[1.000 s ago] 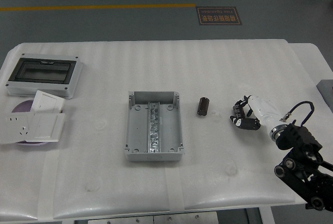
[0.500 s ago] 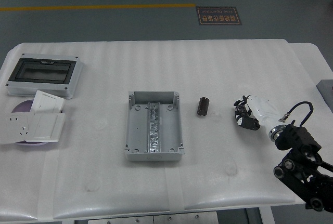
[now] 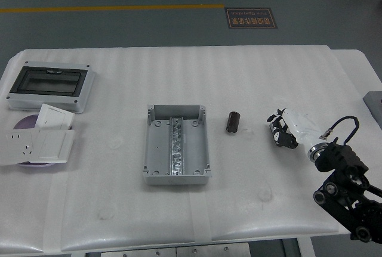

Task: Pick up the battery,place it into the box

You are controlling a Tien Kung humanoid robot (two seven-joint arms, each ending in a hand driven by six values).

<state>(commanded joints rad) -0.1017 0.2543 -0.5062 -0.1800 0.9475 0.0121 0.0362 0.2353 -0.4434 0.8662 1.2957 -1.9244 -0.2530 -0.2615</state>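
A dark cylindrical battery [image 3: 232,121] lies on the white table, just right of the open grey box [image 3: 176,144]. The box has a metal rail running down its middle and holds nothing else. My right hand [image 3: 280,130] hovers low over the table to the right of the battery, a short gap away, its fingers curled and holding nothing. Its black arm [image 3: 346,191] comes in from the lower right corner. My left arm does not show.
At the far left stand a grey enclosure with a dark window lid [image 3: 49,86], white socket plates [image 3: 42,141] and a purple disc [image 3: 25,122] beneath them. The table edge [image 3: 179,245] runs along the bottom.
My right hand has edged slightly left and up, and its fingers have drawn in a little. Battery and box have not moved.
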